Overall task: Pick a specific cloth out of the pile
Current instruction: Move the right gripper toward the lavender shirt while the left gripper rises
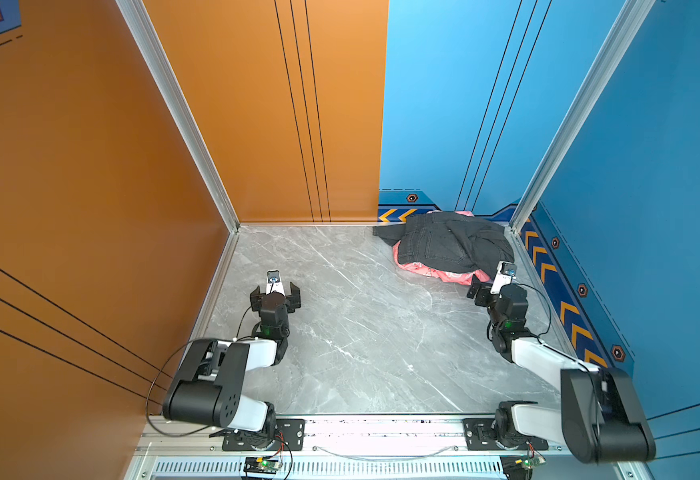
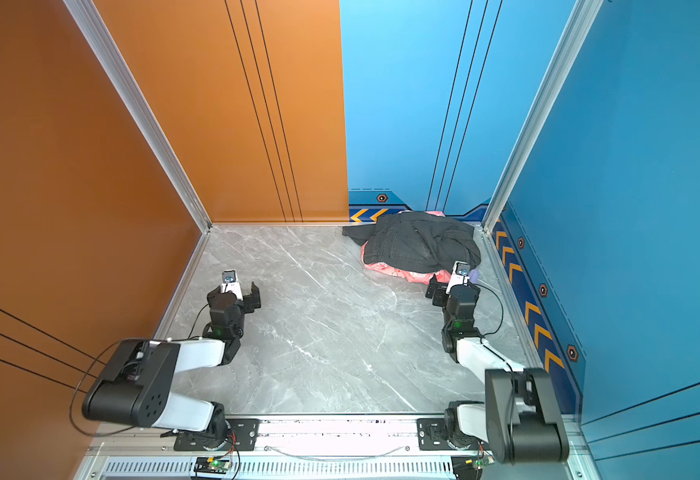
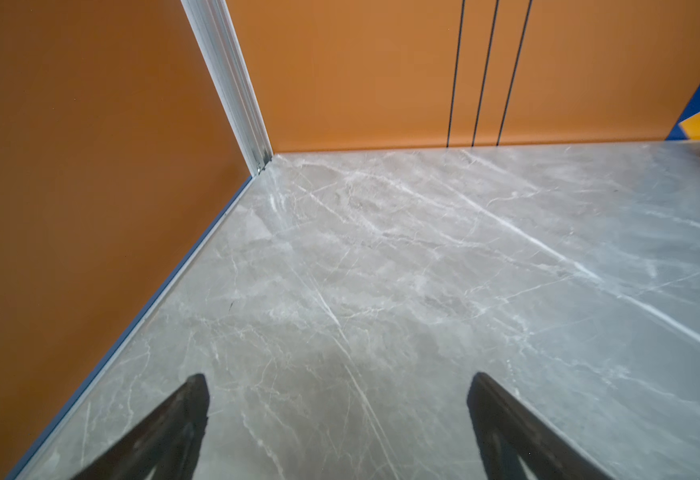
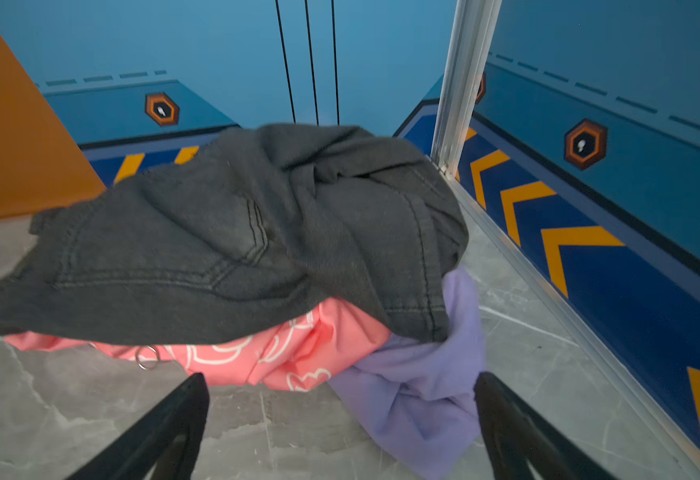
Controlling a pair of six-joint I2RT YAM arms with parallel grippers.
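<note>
The cloth (image 2: pixel 473 274) is seen in a top view as a small lavender bit at the near-right edge of the pile (image 2: pixel 414 245), in the far-right corner of the table (image 2: pixel 319 332). The right gripper (image 2: pixel 451 283) is held just beside it, the left gripper (image 2: pixel 233 296) well apart over bare table.

Left wrist: fingers (image 3: pixel 182 415) are spread wide, nothing btwn them.

Right wrist: fingers (image 4: pixel 173 419) are also spread wide, empty. The cloth is tucked under the grey jeans (image 4: pixel 215 232), beside the pink garment (image 4: pixel 298 353), w/ its free end laid on the table btwn the fingertips.
</note>
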